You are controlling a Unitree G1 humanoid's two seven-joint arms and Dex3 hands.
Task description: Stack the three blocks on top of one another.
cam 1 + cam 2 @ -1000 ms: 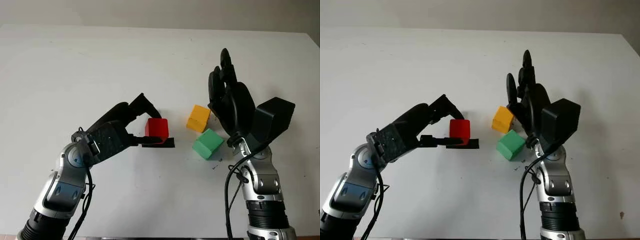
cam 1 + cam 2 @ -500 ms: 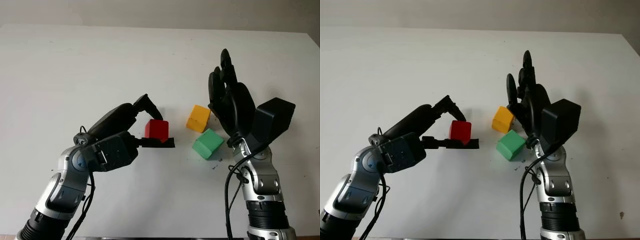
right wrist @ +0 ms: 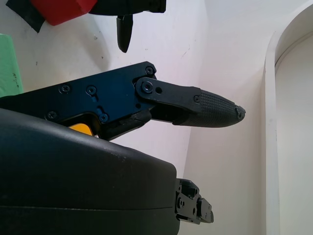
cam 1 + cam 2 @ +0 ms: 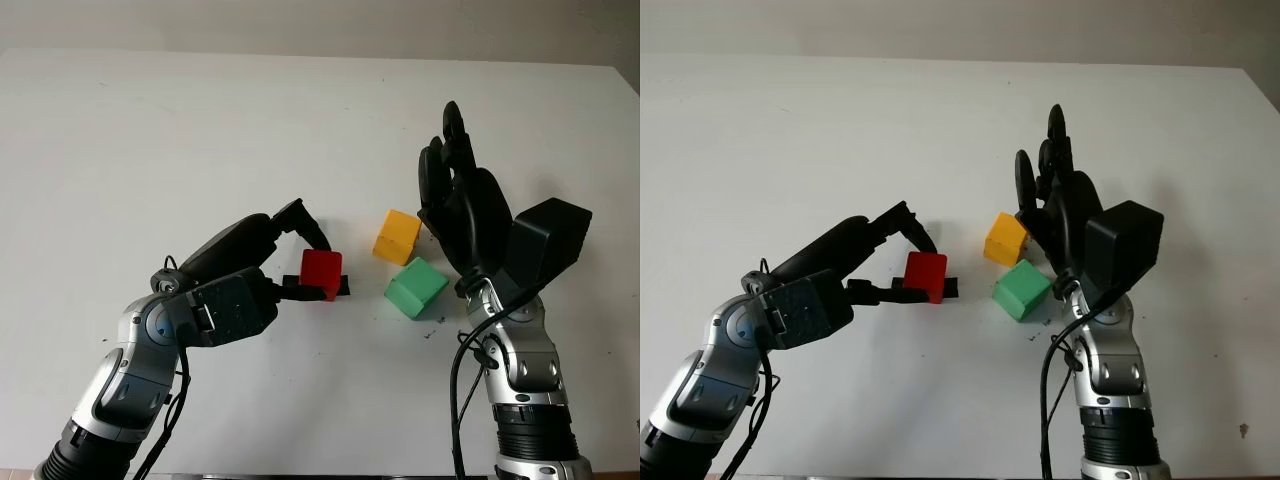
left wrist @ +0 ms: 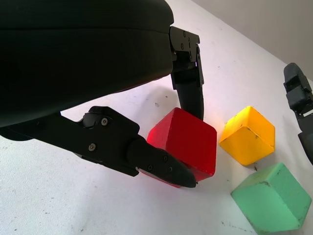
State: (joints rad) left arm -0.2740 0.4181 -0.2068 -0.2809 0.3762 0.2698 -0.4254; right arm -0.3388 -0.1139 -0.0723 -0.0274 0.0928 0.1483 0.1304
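The tabletop (image 4: 150,130) is a plain white, matte surface that covers nearly the whole frame in both eye views. Along the upper edge of the frame a strip of grey-beige wall (image 4: 320,22) meets the far side of the tabletop. A few small dark specks mark the surface near the lower right of the green block.

The left hand (image 4: 312,262) enters from the lower left of the frame and is closed on the red block (image 4: 322,273) at the centre. One finger presses the far face of the block and another presses the near face, as the left wrist view confirms. A black patch (image 4: 344,288) lies on the tabletop just under and right of the red block.

The yellow block (image 4: 397,237) sits right of centre, tilted on the surface. The green block (image 4: 416,288) lies just below and right of it, very close. Both are apart from the red block.

The right hand (image 4: 455,185) is open, raised at the right of the frame, just beside the yellow block, holding nothing.
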